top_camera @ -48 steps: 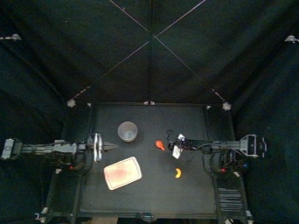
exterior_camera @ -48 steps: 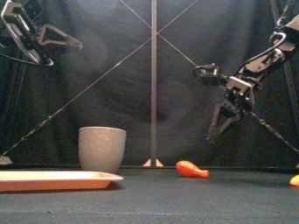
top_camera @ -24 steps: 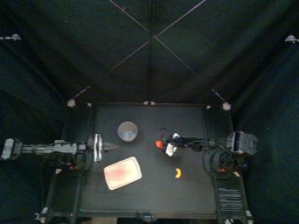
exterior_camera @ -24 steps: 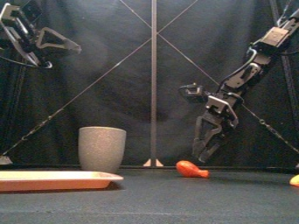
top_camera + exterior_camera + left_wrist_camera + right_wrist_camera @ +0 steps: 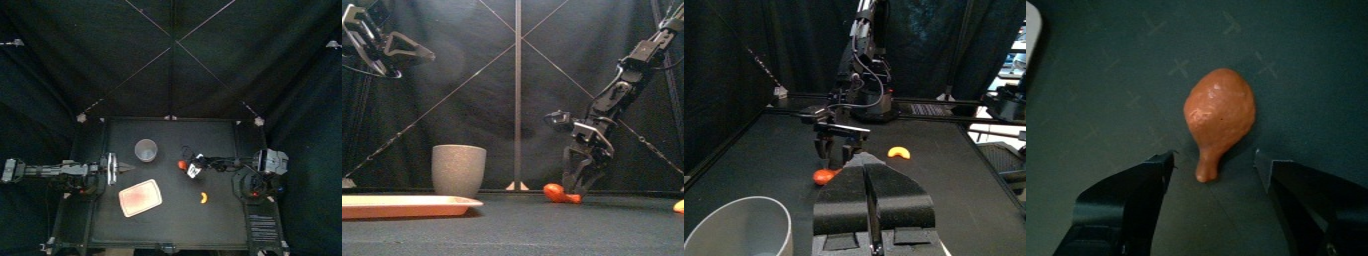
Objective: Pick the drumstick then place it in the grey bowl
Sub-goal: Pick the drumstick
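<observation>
Between the wide-spread jaws of the right gripper [image 5: 1213, 160] lies the drumstick [image 5: 1219, 108]. Its thin bone end points in between them and its fat end sits beyond the tips, flat on the table [image 5: 1106, 100] right of the middle. It looks like a small, smooth toy, probably light and stiff. The tapered end may squirt out, so a hold nearer the bulge seems safer. Leftward, apart, stands the grey bowl [image 5: 458, 168], then the pink tray [image 5: 402, 205]. The left gripper [image 5: 871, 175] rests raised at the left, jaws together.
</observation>
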